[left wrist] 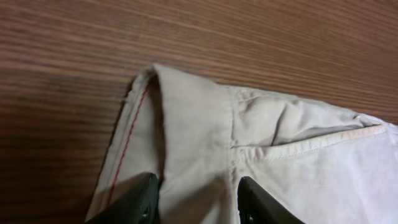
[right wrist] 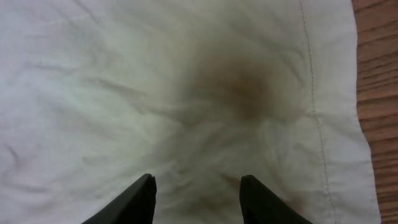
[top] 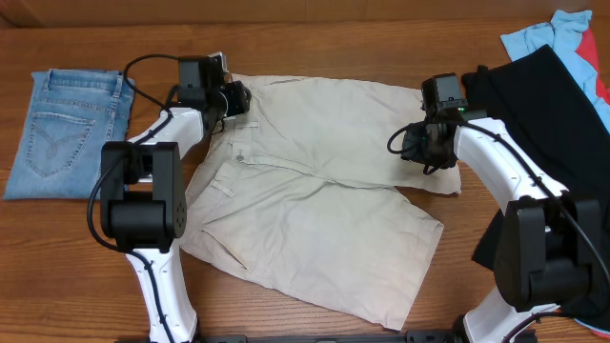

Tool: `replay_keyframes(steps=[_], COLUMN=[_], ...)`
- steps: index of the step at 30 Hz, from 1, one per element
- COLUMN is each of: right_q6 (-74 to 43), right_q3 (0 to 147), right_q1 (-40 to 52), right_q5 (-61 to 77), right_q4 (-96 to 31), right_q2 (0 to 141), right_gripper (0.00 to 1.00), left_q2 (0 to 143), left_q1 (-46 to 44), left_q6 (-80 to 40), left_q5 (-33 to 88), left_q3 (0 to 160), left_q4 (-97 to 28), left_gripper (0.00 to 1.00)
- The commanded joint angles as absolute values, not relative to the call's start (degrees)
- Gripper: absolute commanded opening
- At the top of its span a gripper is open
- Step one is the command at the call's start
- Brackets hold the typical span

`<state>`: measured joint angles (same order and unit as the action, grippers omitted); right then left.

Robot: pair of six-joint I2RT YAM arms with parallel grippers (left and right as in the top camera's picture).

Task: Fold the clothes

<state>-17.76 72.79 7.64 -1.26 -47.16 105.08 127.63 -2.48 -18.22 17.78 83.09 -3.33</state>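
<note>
The clothes, a pair of pale beige shorts (top: 315, 200), lie spread flat in the middle of the wooden table, with the waistband to the left and the legs to the right. My left gripper (top: 238, 95) is at the waistband's far corner. In the left wrist view its jaws (left wrist: 199, 180) stand apart, with a raised fold of the waistband (left wrist: 186, 124) running between them. My right gripper (top: 424, 152) hangs over the far leg near its hem. Its jaws (right wrist: 198, 178) are open just above the rumpled cloth (right wrist: 155, 93), and the stitched hem (right wrist: 311, 93) is to the right.
Folded blue jeans (top: 67, 119) lie at the far left. A large black garment (top: 543, 105) covers the right side, with a light blue and red garment (top: 572, 33) behind it. Bare wood (top: 315, 38) runs along the back edge.
</note>
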Motion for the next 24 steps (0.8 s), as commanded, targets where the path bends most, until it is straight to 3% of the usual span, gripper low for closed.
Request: replay_keyframes(steps=[1,5,8,13,24], right_q6=[-17.54,-17.52,-17.52,-17.52,-17.61], right_q3=[72.93,72.93,72.93,72.93,72.93], right_q1=[7.86,7.86,7.86,7.86,7.86], right_q5=[-0.73,-0.73,-0.73,-0.73,-2.24], right_q4=[-47.00,-46.96,-46.98,-47.03,-48.42], right_q2=[104.73,104.73,104.73,104.73,104.73], right_gripper=[0.47,0.47,0.47,0.47,0.47], left_q2=[129.80,129.84,129.84,129.84,129.08], left_q1=[-3.53,-3.51,-3.40,-3.40,-2.70], left_q6=[-17.32,-17.34,-18.48,-18.85,-18.90], left_q5=[20.56,25.54,27.14,27.05,27.24], left_q3=[83.37,83.37,83.42,83.42,83.79], left_q4=[-1.39,3.18,5.82,5.32,5.21], left_gripper=[0.45,0.43,0.36,0.07,0.04])
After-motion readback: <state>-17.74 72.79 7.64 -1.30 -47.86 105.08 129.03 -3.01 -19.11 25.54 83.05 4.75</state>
